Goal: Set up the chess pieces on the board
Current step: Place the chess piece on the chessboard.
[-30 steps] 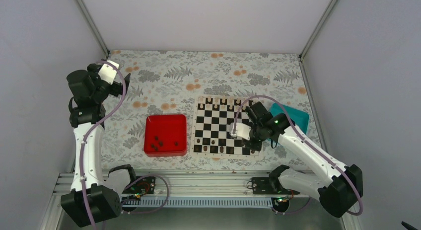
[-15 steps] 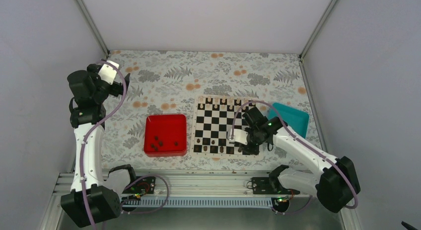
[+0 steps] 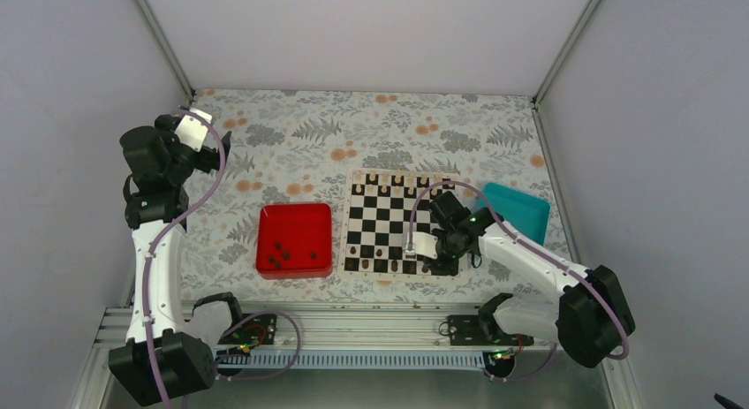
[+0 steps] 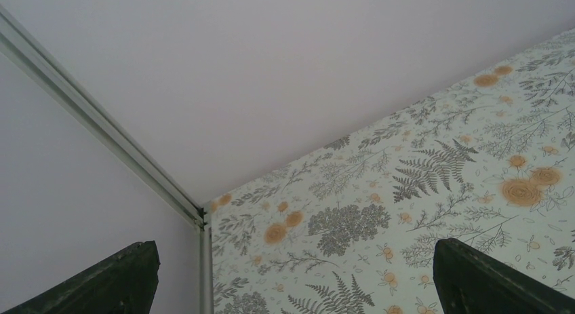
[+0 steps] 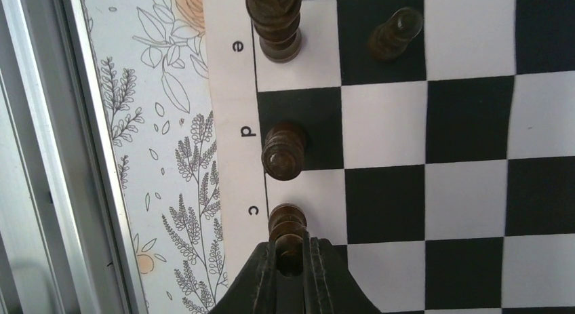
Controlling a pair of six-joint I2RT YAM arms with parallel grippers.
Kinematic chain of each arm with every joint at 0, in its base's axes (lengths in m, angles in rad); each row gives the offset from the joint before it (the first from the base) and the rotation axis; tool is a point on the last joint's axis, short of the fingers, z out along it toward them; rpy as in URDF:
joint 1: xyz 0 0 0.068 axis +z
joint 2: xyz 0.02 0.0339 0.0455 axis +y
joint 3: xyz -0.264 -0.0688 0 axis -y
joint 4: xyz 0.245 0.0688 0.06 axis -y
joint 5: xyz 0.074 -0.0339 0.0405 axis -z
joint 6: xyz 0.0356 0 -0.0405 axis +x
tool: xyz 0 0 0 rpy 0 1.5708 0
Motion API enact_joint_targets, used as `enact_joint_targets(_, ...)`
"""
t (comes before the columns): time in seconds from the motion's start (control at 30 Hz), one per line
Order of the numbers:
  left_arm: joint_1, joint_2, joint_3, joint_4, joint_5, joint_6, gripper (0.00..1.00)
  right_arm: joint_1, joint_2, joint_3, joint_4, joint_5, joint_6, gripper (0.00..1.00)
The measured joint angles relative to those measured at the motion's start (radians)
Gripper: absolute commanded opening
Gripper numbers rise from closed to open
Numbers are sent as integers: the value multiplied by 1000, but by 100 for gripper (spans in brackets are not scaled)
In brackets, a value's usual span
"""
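Grip tells why: right claw (image 5: 290,251) clamped on a dark chess piece (image 5: 287,226) at the edge row of the board (image 5: 468,117) (by the c mark), likely seating it; left claw (image 4: 295,280) gapes empty, aside.

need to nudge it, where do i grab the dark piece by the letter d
Grip the piece by d just below its rounded head, coming straight down: it stands upright. Put the jaws on its border side and board-centre side, since the piece by e and the piece by c in the right gripper flank it along the row.
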Motion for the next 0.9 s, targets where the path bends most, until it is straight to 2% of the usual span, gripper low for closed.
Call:
enact_joint_targets(0.73, 0, 0, -2, 0, -8, 2, 100, 0, 24, -31, 53, 5, -12, 4)
enact_joint_targets(0.9, 0, 0, -2, 0, -8, 3, 100, 0, 27, -36, 64, 4, -13, 10)
